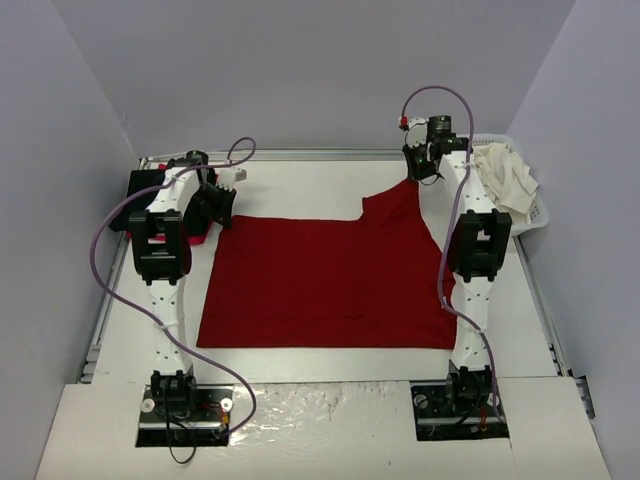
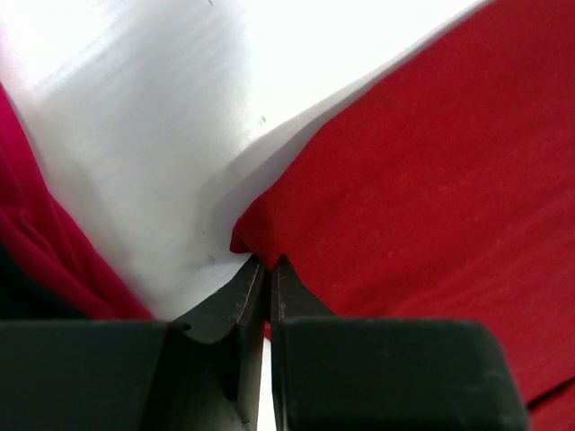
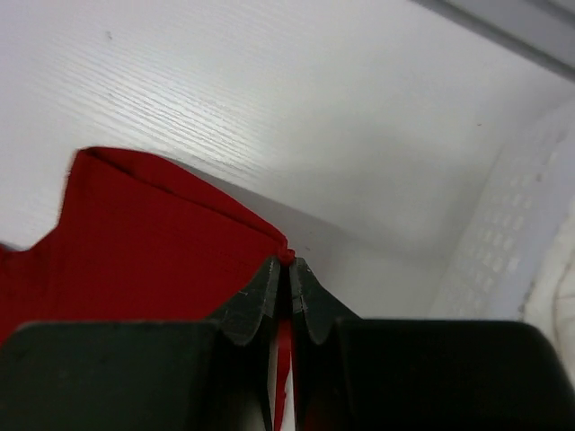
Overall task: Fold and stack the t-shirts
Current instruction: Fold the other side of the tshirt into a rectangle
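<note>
A dark red t-shirt (image 1: 320, 280) lies spread flat across the middle of the table. My left gripper (image 1: 222, 205) is shut on its far left corner (image 2: 260, 235), low at the table. My right gripper (image 1: 420, 168) is shut on its far right corner (image 3: 286, 254) and holds that corner lifted. A bright red shirt (image 2: 40, 242) and a black one (image 1: 138, 190) lie folded at the far left behind the left arm. A cream-white shirt (image 1: 505, 175) lies bunched in the basket at the far right.
A white plastic lattice basket (image 1: 538, 215) stands at the table's far right edge; its wall shows in the right wrist view (image 3: 503, 242). A raised rail (image 1: 300, 155) runs along the table's back edge. Grey walls close in on three sides.
</note>
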`<action>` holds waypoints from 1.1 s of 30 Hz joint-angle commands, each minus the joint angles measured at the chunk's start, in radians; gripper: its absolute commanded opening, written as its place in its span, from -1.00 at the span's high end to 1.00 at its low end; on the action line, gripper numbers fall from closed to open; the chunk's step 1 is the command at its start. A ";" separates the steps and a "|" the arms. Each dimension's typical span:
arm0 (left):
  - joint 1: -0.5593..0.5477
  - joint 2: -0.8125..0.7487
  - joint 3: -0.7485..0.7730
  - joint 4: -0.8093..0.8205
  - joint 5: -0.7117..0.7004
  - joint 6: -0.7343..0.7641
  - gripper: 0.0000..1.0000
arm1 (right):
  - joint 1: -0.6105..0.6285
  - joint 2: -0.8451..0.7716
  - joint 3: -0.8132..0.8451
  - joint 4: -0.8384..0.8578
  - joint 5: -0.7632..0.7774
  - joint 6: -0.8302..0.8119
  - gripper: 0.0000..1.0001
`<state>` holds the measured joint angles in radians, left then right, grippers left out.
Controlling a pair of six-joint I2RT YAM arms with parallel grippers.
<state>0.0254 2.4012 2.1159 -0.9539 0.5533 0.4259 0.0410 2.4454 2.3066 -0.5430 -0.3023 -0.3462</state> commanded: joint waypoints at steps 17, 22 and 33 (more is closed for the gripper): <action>0.005 -0.422 -0.330 0.020 0.057 0.089 0.95 | 0.000 -0.454 -0.363 -0.048 -0.066 -0.031 1.00; 0.007 -0.488 -0.436 0.043 0.077 0.114 0.95 | 0.002 -0.568 -0.479 -0.069 -0.081 -0.036 1.00; 0.015 -0.603 -0.606 0.052 0.119 0.165 0.95 | 0.007 -0.753 -0.665 -0.139 -0.106 -0.053 1.00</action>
<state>0.0284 1.8793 1.5169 -0.8955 0.6361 0.5480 0.0410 1.7561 1.6817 -0.6209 -0.3870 -0.3809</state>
